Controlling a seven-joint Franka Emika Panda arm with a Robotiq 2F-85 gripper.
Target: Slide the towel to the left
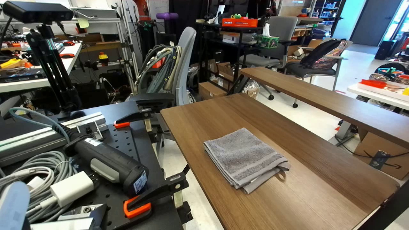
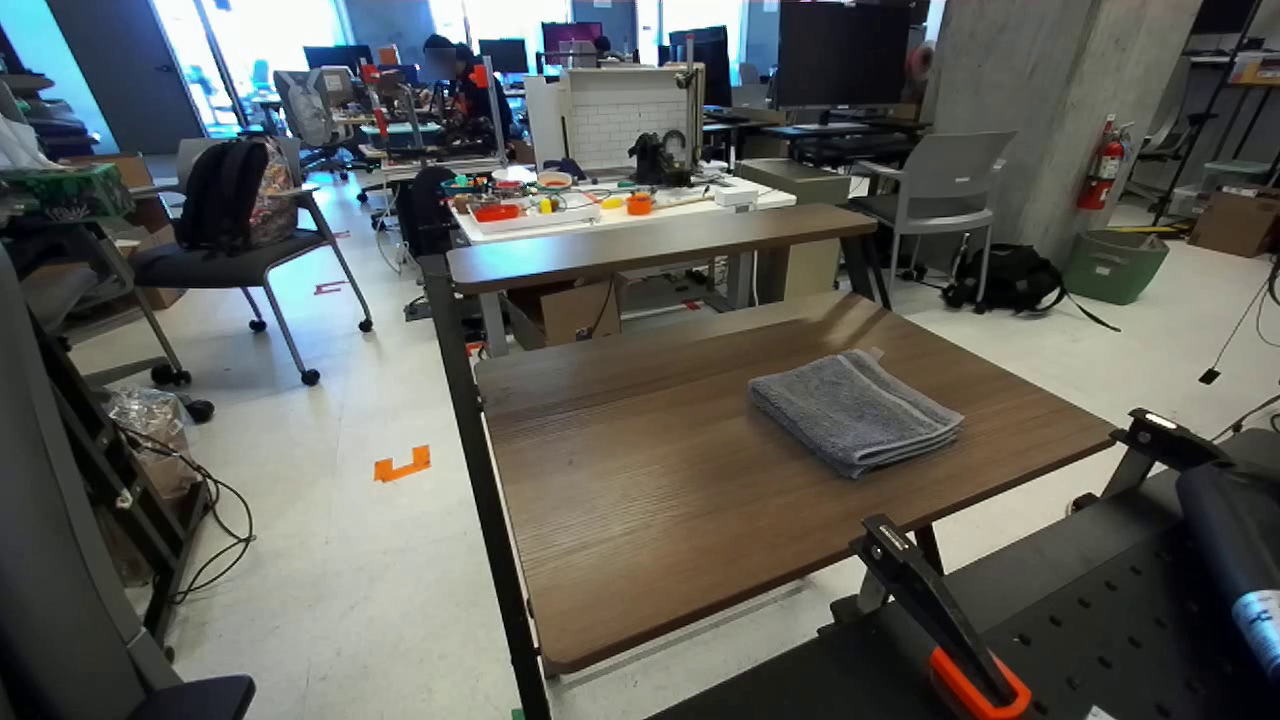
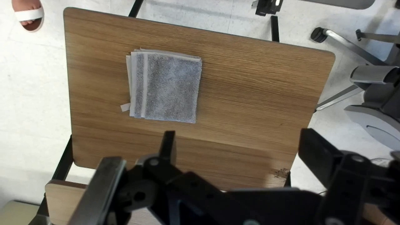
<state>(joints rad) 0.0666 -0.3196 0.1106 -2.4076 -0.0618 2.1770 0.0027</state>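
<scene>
The towel (image 1: 244,156) is a gray folded cloth lying flat on a brown wooden table (image 1: 204,121). It also lies on the table in an exterior view (image 2: 855,410), near the edge facing the black bench. In the wrist view the towel (image 3: 170,86) is left of the middle, with a small pale tag at its lower left. My gripper (image 3: 238,132) shows only in the wrist view. Its two fingers are wide apart with nothing between them. It is above the table, apart from the towel, which lies up and left of the fingers in that view.
A raised wooden shelf (image 2: 660,245) runs along one long side of the table. A black bench (image 1: 118,140) with orange-tipped clamps (image 1: 137,207), a dark cylindrical tool (image 1: 108,163) and cables stands beside it. A gray chair (image 1: 185,64) is near the table's end.
</scene>
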